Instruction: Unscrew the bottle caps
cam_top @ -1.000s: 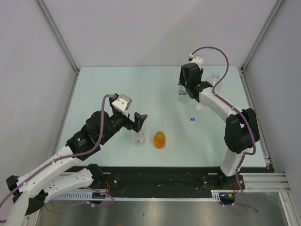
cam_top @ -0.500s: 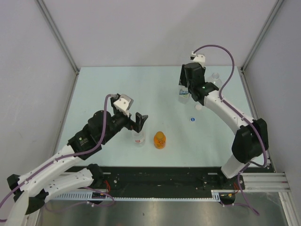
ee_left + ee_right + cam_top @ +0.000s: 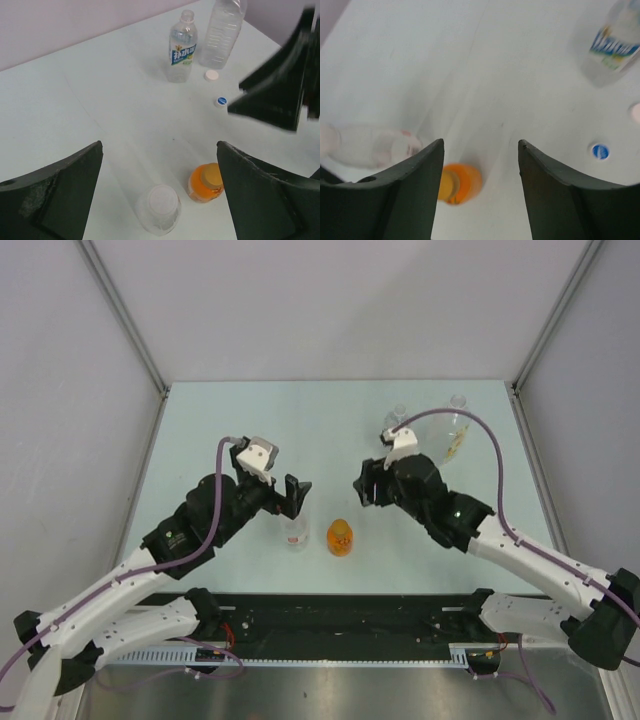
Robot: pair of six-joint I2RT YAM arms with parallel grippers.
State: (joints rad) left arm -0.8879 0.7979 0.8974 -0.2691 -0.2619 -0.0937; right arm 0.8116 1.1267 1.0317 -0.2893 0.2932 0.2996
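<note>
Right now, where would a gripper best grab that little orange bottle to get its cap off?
Probably by the orange-brown cap, coming from straight above with fingers on its round sides. The orange bottle stands upright, its cap topmost and narrower than the body.

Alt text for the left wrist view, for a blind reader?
Between the left gripper's open dark fingers stand a small clear plastic bottle with a white cap and a small orange bottle with an orange-brown cap. Beyond, a loose white cap and a loose blue cap lie near a blue-labelled clear bottle and a large clear bottle.
</note>
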